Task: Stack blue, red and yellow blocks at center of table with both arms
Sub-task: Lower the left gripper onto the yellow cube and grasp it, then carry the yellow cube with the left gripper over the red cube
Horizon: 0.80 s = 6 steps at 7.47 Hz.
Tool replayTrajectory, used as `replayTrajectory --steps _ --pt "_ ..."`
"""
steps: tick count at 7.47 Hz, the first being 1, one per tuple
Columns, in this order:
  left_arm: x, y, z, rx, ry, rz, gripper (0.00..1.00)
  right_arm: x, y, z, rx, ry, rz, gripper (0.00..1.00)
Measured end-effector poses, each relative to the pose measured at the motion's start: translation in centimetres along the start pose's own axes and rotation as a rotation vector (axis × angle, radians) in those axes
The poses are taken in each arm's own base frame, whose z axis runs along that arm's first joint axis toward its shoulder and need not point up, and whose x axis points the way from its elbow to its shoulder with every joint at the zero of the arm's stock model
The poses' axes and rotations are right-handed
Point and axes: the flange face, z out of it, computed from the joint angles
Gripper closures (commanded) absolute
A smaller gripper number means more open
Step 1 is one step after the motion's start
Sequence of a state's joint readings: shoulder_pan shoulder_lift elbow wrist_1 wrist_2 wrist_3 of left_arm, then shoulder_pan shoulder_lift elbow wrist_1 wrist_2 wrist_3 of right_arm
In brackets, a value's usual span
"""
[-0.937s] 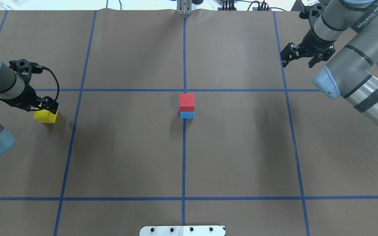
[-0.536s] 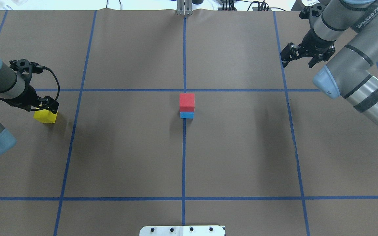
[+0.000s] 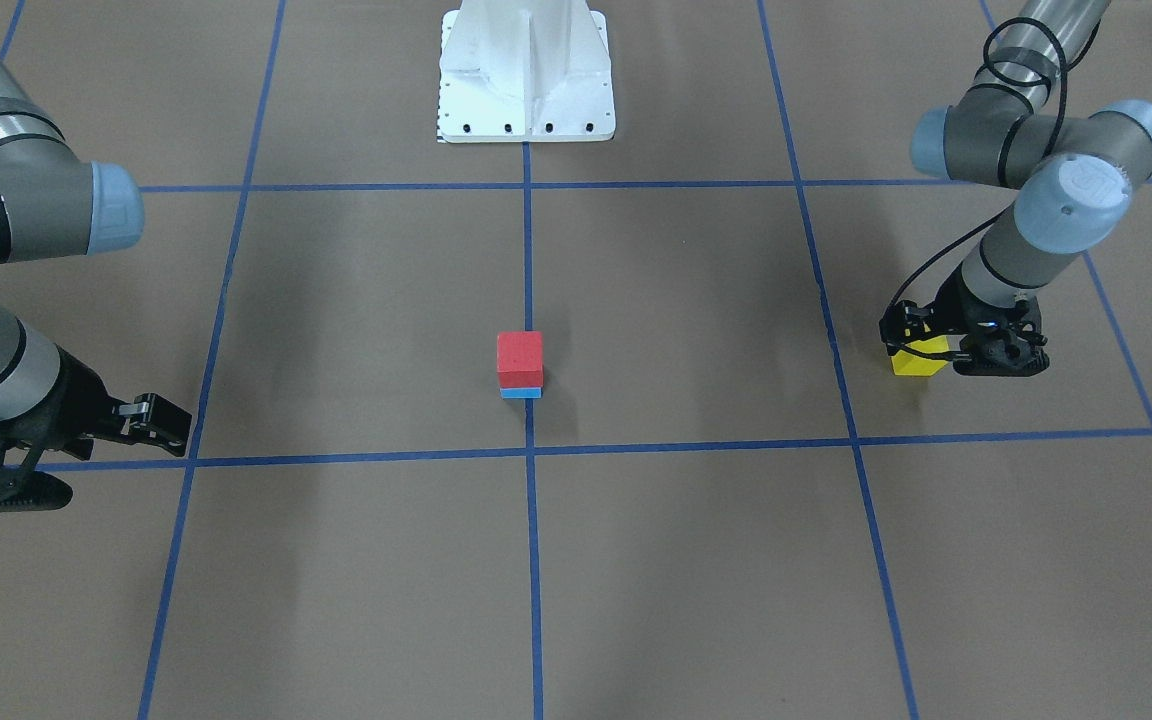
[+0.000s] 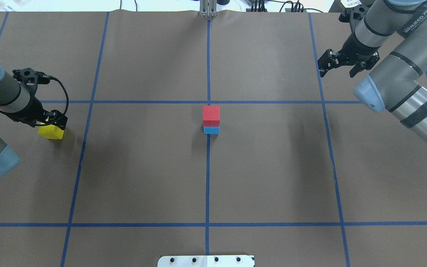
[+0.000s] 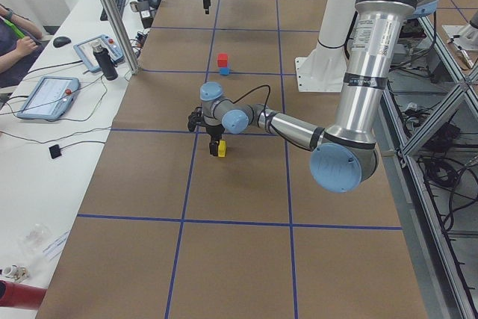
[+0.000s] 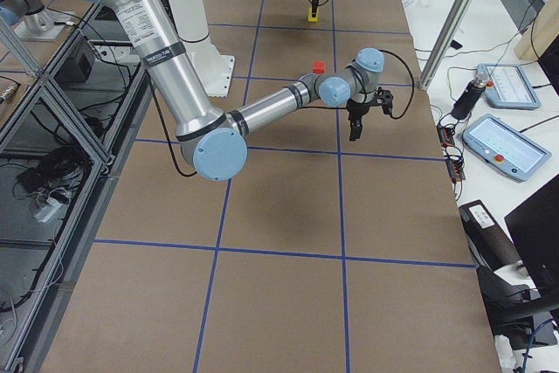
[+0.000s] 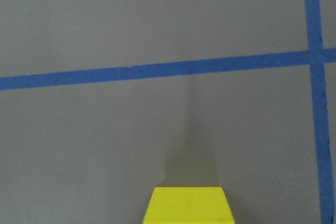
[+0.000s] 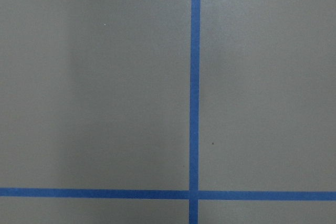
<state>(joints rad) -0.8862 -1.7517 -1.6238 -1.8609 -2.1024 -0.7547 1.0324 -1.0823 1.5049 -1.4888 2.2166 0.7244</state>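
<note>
A red block [image 4: 211,115] sits on a blue block [image 4: 211,130] at the table's centre; both also show in the front view, red [image 3: 520,358] over blue [image 3: 520,393]. A yellow block [image 4: 51,132] rests on the table at the far left. My left gripper [image 4: 55,121] points down and is open around it, with fingers on both sides in the front view [image 3: 936,350]. The left wrist view shows the yellow block's [image 7: 189,205] top at the bottom edge. My right gripper [image 4: 337,69] hangs open and empty over the far right, well away from the stack.
Blue tape lines divide the brown table into squares. The white robot base [image 3: 526,70] stands at the robot's edge of the table. A side bench with tablets [image 5: 48,95] and an operator lies beyond the table's far edge.
The left wrist has stayed still at the yellow block, which has stayed in place. The right gripper has not moved either.
</note>
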Motion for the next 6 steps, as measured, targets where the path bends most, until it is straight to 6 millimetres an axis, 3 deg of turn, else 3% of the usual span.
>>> replayTrajectory --steps 1,2,4,5,6 --pt "-0.01 0.02 0.06 -0.001 0.0 0.0 0.04 0.02 0.01 0.02 0.0 0.0 0.0 0.0" --pt "-0.01 0.05 0.12 -0.003 -0.001 0.0 0.23 0.03 0.01 0.02 0.0 0.0 0.001 0.0" --pt "0.04 0.08 0.15 -0.004 0.0 -0.003 0.89 0.11 0.01 0.04 0.002 0.004 0.002 0.01" --pt "0.12 0.09 0.08 -0.004 0.001 -0.002 1.0 0.13 0.01 0.03 0.004 0.006 0.002 0.01" --pt "0.27 0.11 -0.12 -0.003 0.004 0.0 1.0 0.15 0.0 0.03 0.005 0.007 0.002 0.01"
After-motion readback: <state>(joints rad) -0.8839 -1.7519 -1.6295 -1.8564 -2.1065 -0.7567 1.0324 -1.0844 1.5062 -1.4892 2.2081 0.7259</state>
